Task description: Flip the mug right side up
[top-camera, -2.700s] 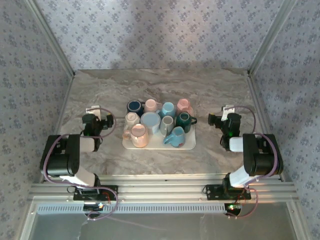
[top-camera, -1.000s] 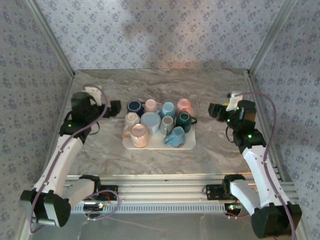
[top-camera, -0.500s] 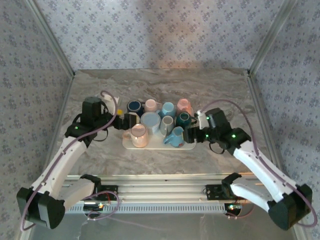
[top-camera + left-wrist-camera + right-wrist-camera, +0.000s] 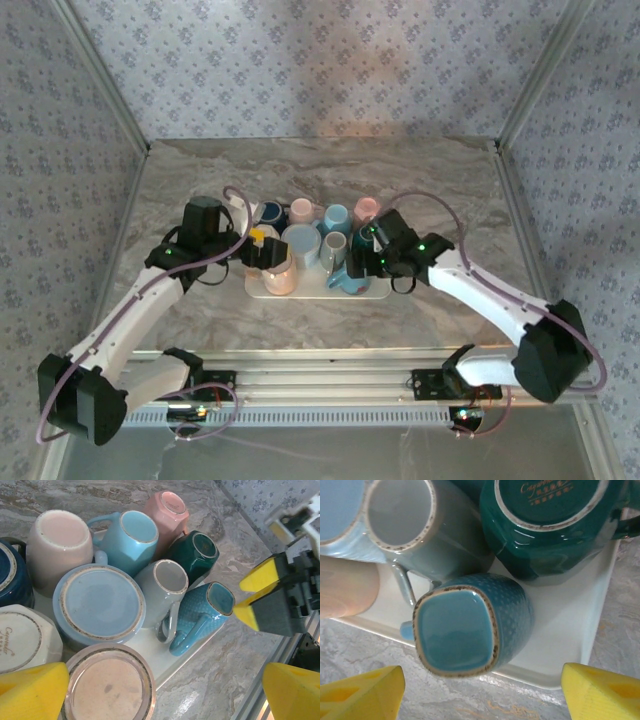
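Marbled tabletop (image 4: pixel 300 165), floral walls (image 4: pixel 320 60), upturned mugs (image 4: pixel 300 243)

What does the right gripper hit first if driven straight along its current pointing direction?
Most likely the upturned base of the textured teal mug, which lies roughly centred ahead of the open right gripper, at the near edge of the white tray. How far off it is remains unclear.
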